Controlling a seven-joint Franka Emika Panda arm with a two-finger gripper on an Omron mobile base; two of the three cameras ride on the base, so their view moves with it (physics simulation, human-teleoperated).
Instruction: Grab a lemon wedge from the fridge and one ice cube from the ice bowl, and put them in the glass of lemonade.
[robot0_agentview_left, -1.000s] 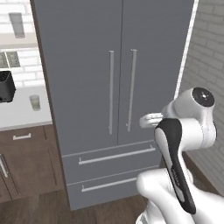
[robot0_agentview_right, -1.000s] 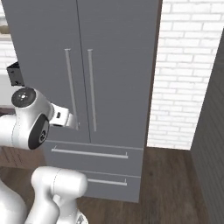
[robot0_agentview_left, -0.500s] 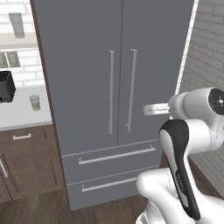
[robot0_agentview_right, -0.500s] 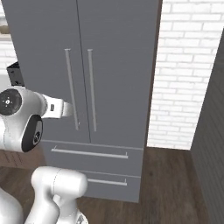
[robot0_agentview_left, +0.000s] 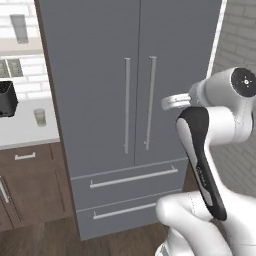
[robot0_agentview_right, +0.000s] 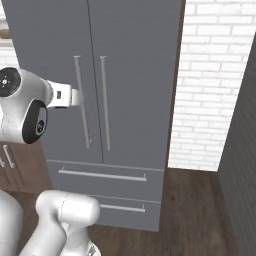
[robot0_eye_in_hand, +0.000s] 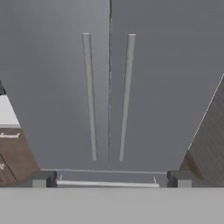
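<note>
The fridge (robot0_agentview_left: 100, 75) (robot0_agentview_right: 135, 75) (robot0_eye_in_hand: 52, 87) stands straight ahead with both doors shut, so the lemon wedge is hidden. Its two thin silver handles (robot0_eye_in_hand: 89, 96) run side by side down the middle. My gripper (robot0_eye_in_hand: 111, 179) (robot0_agentview_left: 167, 102) (robot0_agentview_right: 79, 96) hangs open and empty a short way in front of the doors, level with the handles and touching nothing. The glass of lemonade (robot0_agentview_left: 40, 117) is a small pale tumbler on the white counter left of the fridge. The ice bowl and ice cube are out of view.
Two drawers with bar handles (robot0_agentview_left: 132, 177) sit under the doors. A black toaster (robot0_agentview_left: 6, 98) stands on the counter above brown cabinets (robot0_agentview_left: 30, 185), and a tall glass (robot0_agentview_left: 19, 27) is on a shelf. A white brick wall (robot0_agentview_right: 210, 100) flanks the fridge's right side.
My hand has risen in front of the fridge, from near the handles' lower ends to about mid-handle height. The jaws have stayed open and the doors shut.
</note>
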